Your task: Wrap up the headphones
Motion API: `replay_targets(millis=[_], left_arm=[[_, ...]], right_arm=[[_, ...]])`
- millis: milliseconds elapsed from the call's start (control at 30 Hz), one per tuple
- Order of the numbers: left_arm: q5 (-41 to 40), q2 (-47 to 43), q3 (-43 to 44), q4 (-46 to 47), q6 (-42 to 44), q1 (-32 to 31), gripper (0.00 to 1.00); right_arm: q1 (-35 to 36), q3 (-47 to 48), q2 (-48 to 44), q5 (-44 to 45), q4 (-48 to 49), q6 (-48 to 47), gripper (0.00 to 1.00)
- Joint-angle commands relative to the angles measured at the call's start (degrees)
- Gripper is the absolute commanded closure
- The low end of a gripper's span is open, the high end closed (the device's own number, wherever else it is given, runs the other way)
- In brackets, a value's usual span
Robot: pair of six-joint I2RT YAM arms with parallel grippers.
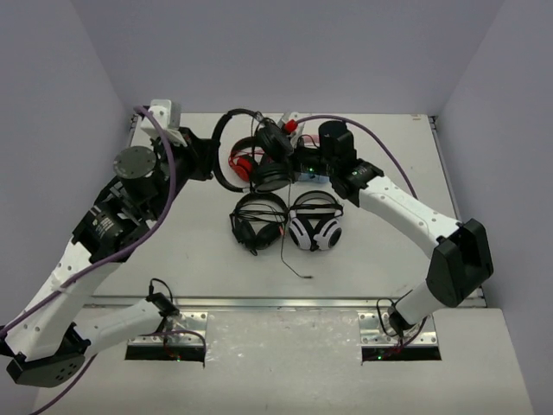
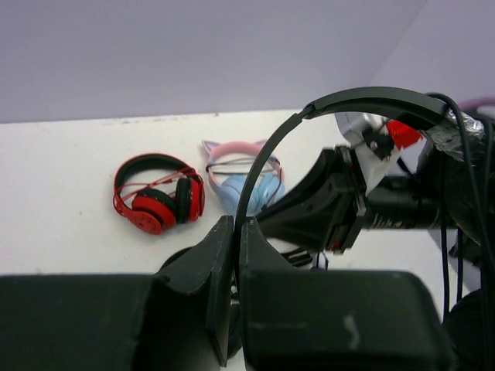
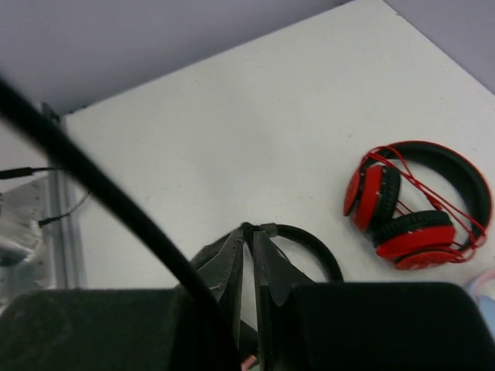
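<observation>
Left tool (image 2: 237,229) clamped on headphones (image 2: 371,97) headband; right tool (image 3: 252,233) slightly parted.

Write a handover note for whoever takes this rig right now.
Left gripper: shut on the thin headband of the headphones, which are held raised above the table.
Right gripper: beside the pair, jaws nearly together; grip unclear.
Done: pair picked up.
Left: wrap the cable; strands hang by the right arm, no finished wrap visible.
Red-and-black pair lies aside, not the job's.
</observation>
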Motion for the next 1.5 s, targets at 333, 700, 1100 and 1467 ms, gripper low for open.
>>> replay_targets(millis=[333, 700, 1100, 1467], left_arm=[[-31.47, 18.18, 32.98, -12.12, -11.09, 1.78, 1.00], [-22.07, 31.73, 42.49, -15.21, -13.82, 16.90, 1.00], [-24.86, 36.30, 31.34, -11.25, -13.73, 21.56, 1.00], [-14.16, 38.34, 19.31, -10.20, -2.94, 20.78, 1.00]], right_arm=[[0.01, -6.48, 5.16, -13.36, 26.91, 24.23, 0.99], [2.56, -14.66, -5.03, -11.62, 22.11, 19.34, 0.98], [10.82, -5.09, -9.87, 0.87, -3.74, 1.39, 0.99], [12.06, 15.91, -6.19, 4.39, -31.34, -19.68, 0.99]])
